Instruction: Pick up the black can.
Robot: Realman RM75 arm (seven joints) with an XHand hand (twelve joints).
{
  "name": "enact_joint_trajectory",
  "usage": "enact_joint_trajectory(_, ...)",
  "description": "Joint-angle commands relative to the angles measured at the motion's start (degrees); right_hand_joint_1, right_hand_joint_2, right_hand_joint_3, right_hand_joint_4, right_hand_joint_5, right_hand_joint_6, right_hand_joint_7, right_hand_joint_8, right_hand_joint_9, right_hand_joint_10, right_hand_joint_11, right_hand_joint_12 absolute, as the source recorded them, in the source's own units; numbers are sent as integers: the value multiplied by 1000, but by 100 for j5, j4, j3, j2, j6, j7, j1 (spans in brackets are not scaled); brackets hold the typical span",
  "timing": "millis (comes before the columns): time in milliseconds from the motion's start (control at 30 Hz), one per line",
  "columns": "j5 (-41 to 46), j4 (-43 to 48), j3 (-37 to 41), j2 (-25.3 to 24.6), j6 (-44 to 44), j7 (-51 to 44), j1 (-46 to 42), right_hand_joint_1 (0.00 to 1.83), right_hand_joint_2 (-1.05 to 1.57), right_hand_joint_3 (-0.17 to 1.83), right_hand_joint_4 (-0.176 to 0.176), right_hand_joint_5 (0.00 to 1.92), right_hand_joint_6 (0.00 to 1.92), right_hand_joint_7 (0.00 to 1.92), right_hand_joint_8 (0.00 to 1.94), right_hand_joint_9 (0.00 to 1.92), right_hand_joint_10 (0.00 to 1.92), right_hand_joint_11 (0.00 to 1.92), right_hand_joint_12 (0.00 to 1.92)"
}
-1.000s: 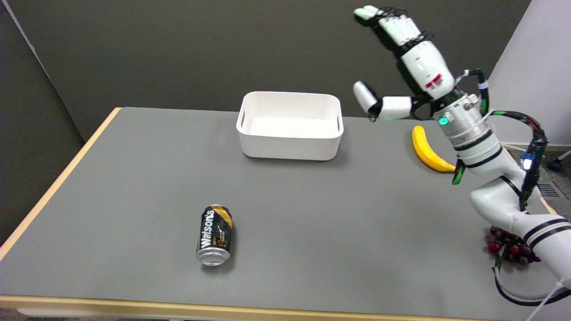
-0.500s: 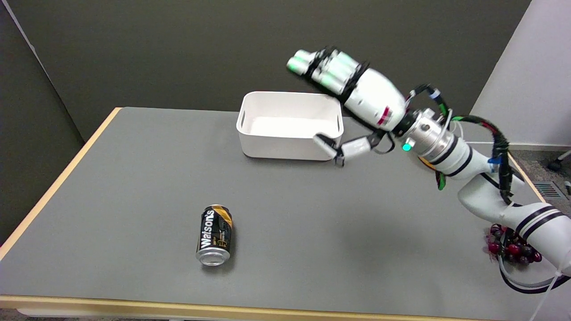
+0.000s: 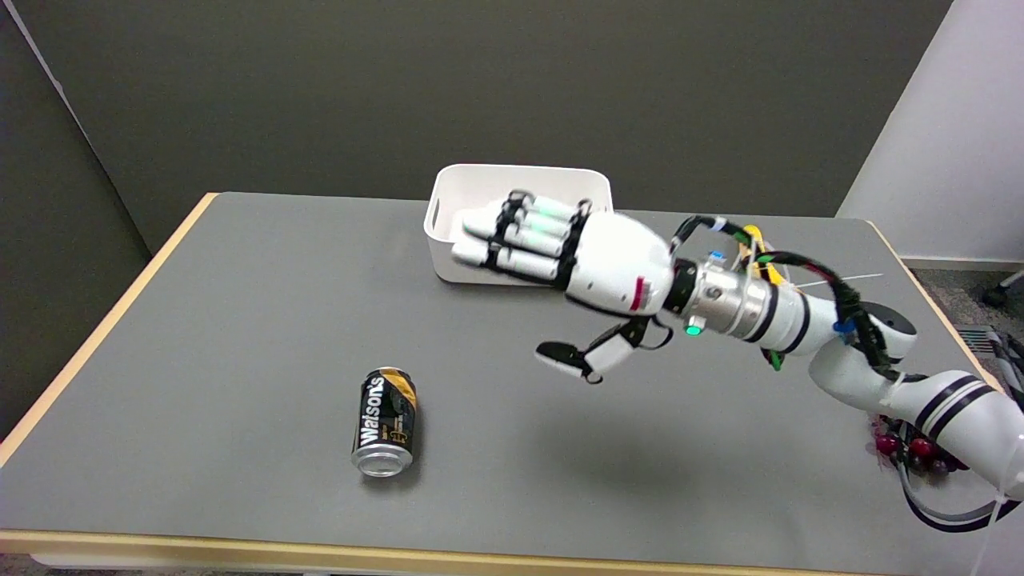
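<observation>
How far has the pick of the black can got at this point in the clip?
Done: nothing with the can itself; the black can lies on its side on the grey table, untouched. In hand: the right hand hangs in the air, fingers apart and holding nothing, in front of the white bin and up and to the right of the can. Left: reaching the can, closing on it and lifting it.

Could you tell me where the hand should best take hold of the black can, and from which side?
Probably around the black can's round body, from above: it lies on its side, silver end toward the near edge. The right hand hovers open, up and to its right.
</observation>
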Motion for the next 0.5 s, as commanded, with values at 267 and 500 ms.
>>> enact_joint_trajectory(267,-1153,-586,-1613,-583,-265,-389,1050,805,592,942,52,-1,-1,-1,-1,-1,310,-1,553)
enact_joint_trajectory(500,-1154,-683,-1866,-821,-374,-389,1194,781,600,928,44,-1,-1,-1,-1,-1,339,-1,553)
